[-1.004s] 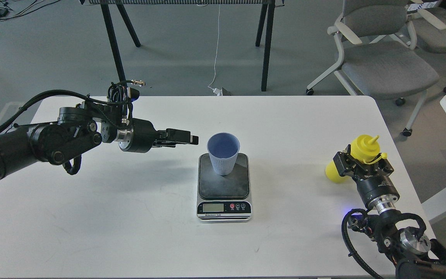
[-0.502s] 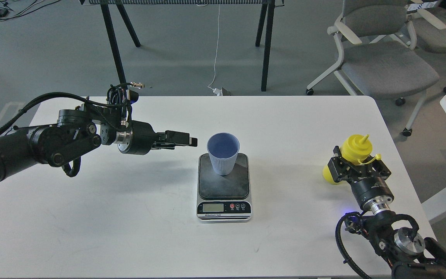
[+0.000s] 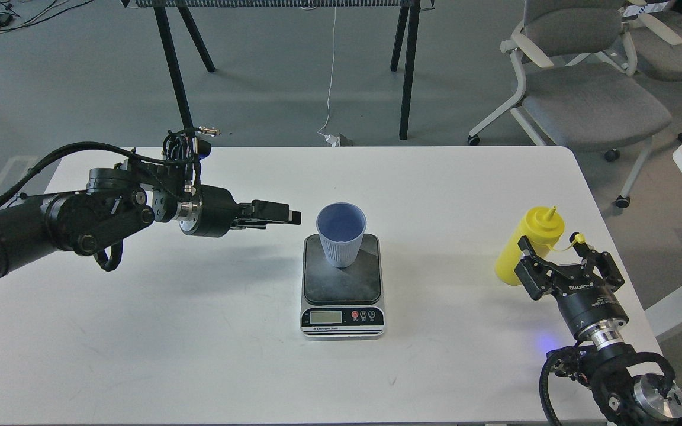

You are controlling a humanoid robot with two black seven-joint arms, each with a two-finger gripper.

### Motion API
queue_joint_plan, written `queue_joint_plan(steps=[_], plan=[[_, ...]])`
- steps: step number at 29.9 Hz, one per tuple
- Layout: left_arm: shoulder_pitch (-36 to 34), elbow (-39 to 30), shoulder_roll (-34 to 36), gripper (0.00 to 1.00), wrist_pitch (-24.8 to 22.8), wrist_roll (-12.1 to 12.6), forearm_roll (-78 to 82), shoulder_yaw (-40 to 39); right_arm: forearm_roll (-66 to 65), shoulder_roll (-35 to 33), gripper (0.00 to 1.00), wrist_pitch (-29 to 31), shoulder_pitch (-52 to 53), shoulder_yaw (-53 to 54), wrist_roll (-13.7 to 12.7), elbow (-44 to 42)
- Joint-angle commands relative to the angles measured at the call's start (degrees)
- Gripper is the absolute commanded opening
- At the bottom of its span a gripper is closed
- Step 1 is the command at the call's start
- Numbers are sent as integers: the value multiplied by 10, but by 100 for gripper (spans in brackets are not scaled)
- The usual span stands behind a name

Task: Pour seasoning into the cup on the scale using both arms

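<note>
Left gripper (image 3: 295, 217) fingers closed, holding nothing, tips just left of cup (image 3: 341, 234) rim, small gap between. Cup upright on scale (image 3: 343, 285) plate, inside looks empty. Open bench (image 3: 199, 331) all round scale. Seasoning (image 3: 528, 245) upright near right bench edge, just beyond right gripper (image 3: 568, 263) fingers, spread open, base in view left of them.

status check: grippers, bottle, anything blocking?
Right gripper open, beside seasoning bottle, not holding. Left gripper near cup on scale, state unclear. Nothing between.
</note>
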Motion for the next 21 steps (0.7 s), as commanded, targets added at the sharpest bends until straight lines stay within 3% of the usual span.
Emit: queue_joint_plan(steps=[1,13,21], plan=[[0,0,1,100,0,0,0,0,0,-21,100,0,-47,0,5,51],[-1,0,0,100,0,0,0,0,-15,-104,100,0,-221,53,12,238],[0,-3,21,100,0,0,-2,-3,-56,-179,100,0,-242,156,18,278]])
